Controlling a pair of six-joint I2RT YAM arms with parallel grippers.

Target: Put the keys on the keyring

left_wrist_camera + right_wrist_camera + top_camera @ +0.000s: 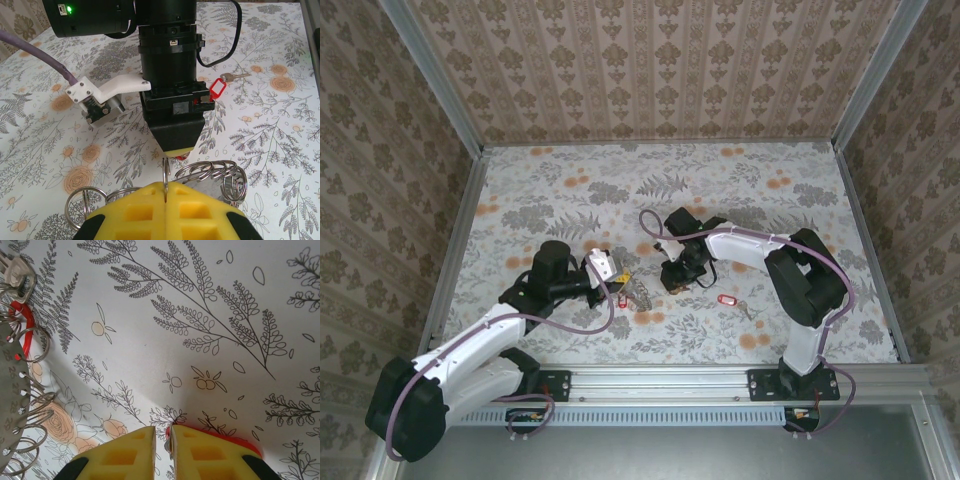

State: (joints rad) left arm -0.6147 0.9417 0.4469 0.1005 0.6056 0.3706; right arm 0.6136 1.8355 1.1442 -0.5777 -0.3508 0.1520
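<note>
left claw [165,192]: closed, its yellow pads pinching one thin ring [165,172] so that it stands upright on edge.
why held so: an upright, steadied ring gives the other claw a fixed target; i judge this arm is acting as the vise.
keyring [7,385]: hangs from the left claw above the middle of the surface [770,210], between the two claws. it is a grey plate with numbered holes and many wire rings fanned out round it. the pinched ring belongs to it.
right claw [169,435]: pads nearly together around something thin, with a red tag edge showing under one pad. this looks like a key [225,435] about to be gripped, though its blade is hidden.
why placed so: in the left wrist view this claw points down just beyond the upright ring, tip low over the surface, a bit of red at its tip. that puts the claw in place to pick up the key.
loose key [217,90]: red tag and silver blade flat on the surface, off to the right, well apart from the keyring, waiting its turn.
step in hand: grasping the key with the right claw.
next move needs: the right pads shut on the key before lifting it. a small slip could twist the ring out of the pinch.
</note>
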